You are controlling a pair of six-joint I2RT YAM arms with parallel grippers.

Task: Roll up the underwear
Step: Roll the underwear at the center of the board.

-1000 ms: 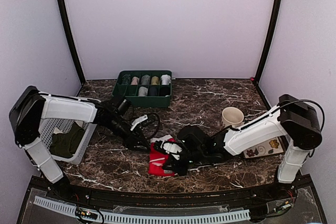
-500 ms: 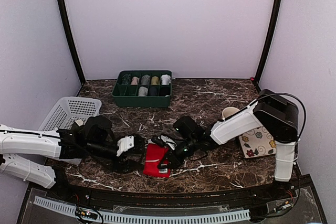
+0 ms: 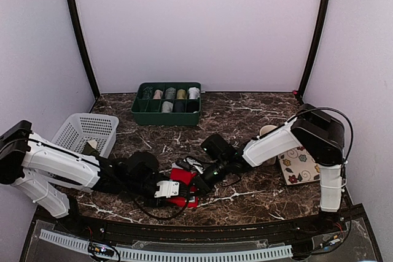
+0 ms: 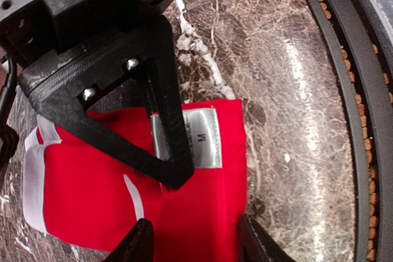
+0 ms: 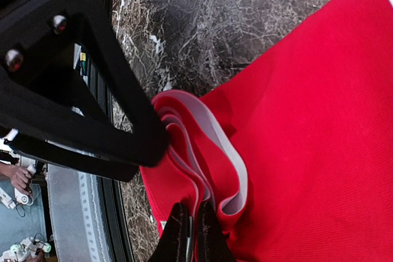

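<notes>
The underwear (image 3: 184, 198) is bright red with white trim and lies folded near the table's front edge, between both grippers. In the left wrist view the underwear (image 4: 92, 182) shows a white "M" label. My left gripper (image 4: 193, 245) stands over its near end with jaws apart, one fingertip (image 4: 140, 242) on the fabric and the other at its edge. From above, the left gripper (image 3: 167, 189) sits on the near-left side. My right gripper (image 5: 191, 230) is shut, pinching stacked red layers and white waistband of the underwear (image 5: 307, 121). Seen from above, the right gripper (image 3: 198, 178) is at the underwear's right side.
A green divided tray (image 3: 164, 119) of rolled garments stands at the back. A white basket (image 3: 86, 128) is at the left. A cream mug (image 3: 268, 132) and a patterned mat (image 3: 301, 165) lie behind the right arm. The table's front rail (image 4: 344, 90) runs close by.
My left arm moved from the far-left side to the near side of the underwear. The right gripper kept its pinch and barely moved.
</notes>
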